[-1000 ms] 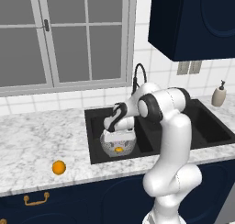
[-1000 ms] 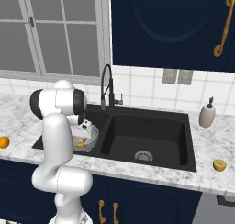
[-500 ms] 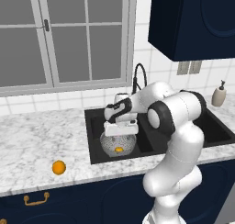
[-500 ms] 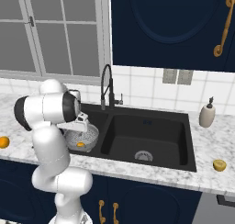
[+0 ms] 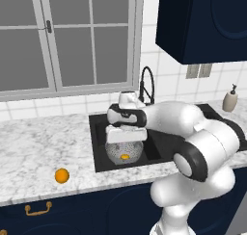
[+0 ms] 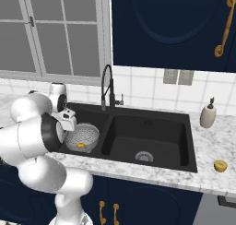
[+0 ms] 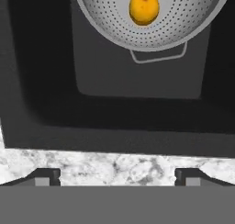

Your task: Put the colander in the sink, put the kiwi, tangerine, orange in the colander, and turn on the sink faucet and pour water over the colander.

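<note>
We see the colander (image 7: 149,16) in the sink's (image 6: 152,122) left basin holding one orange fruit (image 7: 144,7), its far rim cropped in the hand view. The pincer (image 7: 117,177) is spread, empty. Another orange fruit (image 5: 61,176) lies on the left worktop (image 5: 38,152).

Flat even rendered light, no glare; sharp focus; sink (image 6: 152,127) basin interior dark, faint shading.

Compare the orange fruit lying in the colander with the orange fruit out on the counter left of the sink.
Place: the fruit in the colander rests at the bottom of the grey colander, down in the sink; the fruit on the counter sits alone on the marble counter.
Progress: the fruit in the colander is already delivered; the fruit on the counter is not.
Look: from the left base view, both are small, round and orange; which is tangerine or orange cannot be told.
</note>
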Robot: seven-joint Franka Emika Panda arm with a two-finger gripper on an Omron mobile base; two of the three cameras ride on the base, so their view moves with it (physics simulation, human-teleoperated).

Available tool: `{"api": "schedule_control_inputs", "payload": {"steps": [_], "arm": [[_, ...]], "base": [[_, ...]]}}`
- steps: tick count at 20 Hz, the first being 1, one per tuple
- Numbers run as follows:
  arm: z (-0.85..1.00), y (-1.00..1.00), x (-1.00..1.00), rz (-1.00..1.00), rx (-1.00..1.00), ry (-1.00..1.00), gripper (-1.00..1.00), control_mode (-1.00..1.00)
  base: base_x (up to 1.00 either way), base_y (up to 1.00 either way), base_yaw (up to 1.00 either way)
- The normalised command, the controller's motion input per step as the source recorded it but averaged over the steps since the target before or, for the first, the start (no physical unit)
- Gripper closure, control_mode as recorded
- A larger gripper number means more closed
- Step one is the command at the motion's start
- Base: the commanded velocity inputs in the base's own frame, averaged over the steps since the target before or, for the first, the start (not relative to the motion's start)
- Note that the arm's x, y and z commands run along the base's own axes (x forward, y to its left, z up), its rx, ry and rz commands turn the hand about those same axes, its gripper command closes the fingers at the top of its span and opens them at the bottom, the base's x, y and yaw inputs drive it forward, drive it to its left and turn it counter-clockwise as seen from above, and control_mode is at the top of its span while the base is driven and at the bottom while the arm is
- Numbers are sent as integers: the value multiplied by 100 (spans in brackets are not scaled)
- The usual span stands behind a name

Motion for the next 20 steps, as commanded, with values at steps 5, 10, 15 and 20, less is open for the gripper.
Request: {"api": "schedule_control_inputs", "payload": {"steps": [5, 10, 15, 20], "arm": [[65, 48, -100, 0, 3, 0, -100, -100], [39, 90, -75, 0, 0, -9, -100, -100], [12, 99, -15, 0, 0, -10, -100, -100], [3, 79, 40, 0, 0, 0, -100, -100]], "base": [[0, 0, 0], [0, 0, 0], [0, 0, 0], [0, 0, 0]]}}
